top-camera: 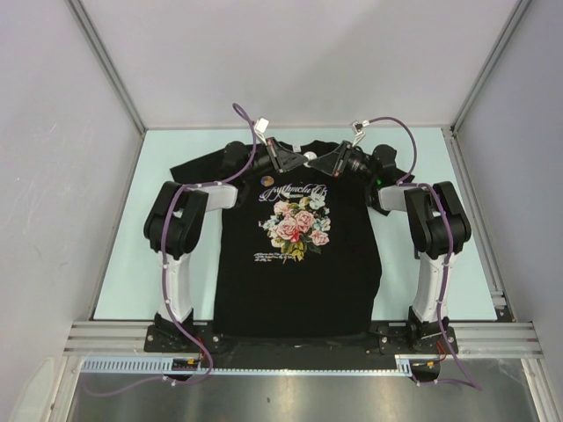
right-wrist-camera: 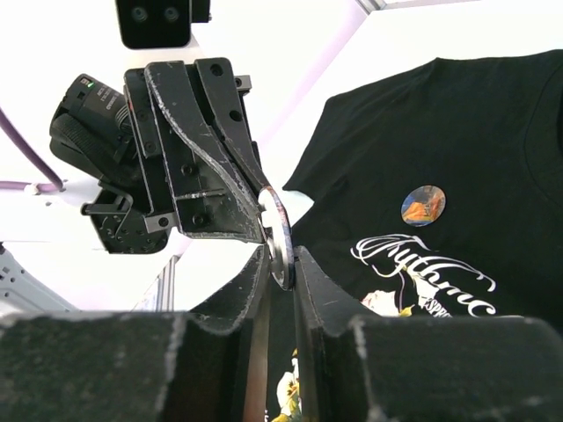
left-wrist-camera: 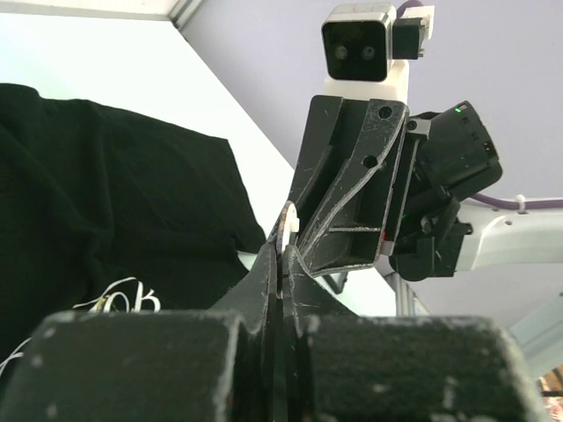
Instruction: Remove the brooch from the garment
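Mint surface (top-camera: 123, 264), grey walls round it, arm bases at the near edge

- garment (top-camera: 299, 281) lies flat, chest up, hem toward the bases, collar at the far end
- rose print (top-camera: 297, 224) mid-chest, white lettering (top-camera: 295, 189) just beyond it
- brooch (top-camera: 266, 181) sits on the chest just beside the start of the lettering, below the collar, apart from both claws
- both claws meet above the collar: left claw (left-wrist-camera: 281, 251) is closed, nipping a thin disc (right-wrist-camera: 278, 230) at its tips; can't tell what the disc is
- right claw (right-wrist-camera: 280, 262) is narrowly apart, fingers either side of that disc, no clear clamp

Handling, my read: brooch is small, light and rigid with a glossy face, so likely slippery; take it by the rim. Shirt is soft and will tent up with it, so hold the cloth down right beside it. Fastening is hidden
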{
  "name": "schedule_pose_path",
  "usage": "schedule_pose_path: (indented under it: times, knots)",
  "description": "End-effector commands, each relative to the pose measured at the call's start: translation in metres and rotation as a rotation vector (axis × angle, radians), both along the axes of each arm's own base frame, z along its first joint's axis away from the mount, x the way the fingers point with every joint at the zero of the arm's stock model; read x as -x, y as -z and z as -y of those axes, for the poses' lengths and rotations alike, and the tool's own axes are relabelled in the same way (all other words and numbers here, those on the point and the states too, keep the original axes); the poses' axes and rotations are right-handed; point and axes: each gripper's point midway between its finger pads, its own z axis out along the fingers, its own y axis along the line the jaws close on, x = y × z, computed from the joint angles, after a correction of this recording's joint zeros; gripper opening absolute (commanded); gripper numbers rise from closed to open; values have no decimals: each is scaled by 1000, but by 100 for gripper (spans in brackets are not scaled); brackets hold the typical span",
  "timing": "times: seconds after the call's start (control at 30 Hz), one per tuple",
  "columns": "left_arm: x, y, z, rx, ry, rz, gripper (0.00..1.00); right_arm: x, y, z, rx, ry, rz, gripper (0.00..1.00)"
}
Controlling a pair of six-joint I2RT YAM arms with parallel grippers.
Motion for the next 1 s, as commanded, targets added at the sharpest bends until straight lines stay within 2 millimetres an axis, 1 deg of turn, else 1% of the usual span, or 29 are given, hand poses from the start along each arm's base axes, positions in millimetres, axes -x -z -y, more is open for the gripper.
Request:
schedule_pose_path:
  times: [0.0,0.1,0.13,0.17,0.27,0.33,0.47,0.63,0.87,0.97]
  knots:
    - [20,-44,8,-2,28,158,0,-16,-4,7,-18,77,15,16]
    - [21,-47,10,-14,21,178,0,-19,-3,10,-27,105,2,15]
    - [22,-44,11,-23,22,172,0,-19,-2,11,-35,113,-8,14]
    - [21,-47,10,-31,9,189,0,-19,0,12,-37,121,-16,14]
    - [22,-45,11,-47,3,197,0,-24,3,15,-54,149,-49,14]
    - [24,-49,12,-49,4,210,0,-27,6,17,-63,161,-65,14]
    - [26,-49,14,-87,-13,255,0,-29,9,21,-81,174,-102,13]
    - [33,-58,15,-109,-33,323,0,-33,14,26,-107,189,-144,12]
    - [40,-65,13,-131,-72,400,0,-36,19,35,-159,223,-192,12]
    - [40,-67,11,-128,-97,403,0,-36,19,37,-174,242,-200,15]
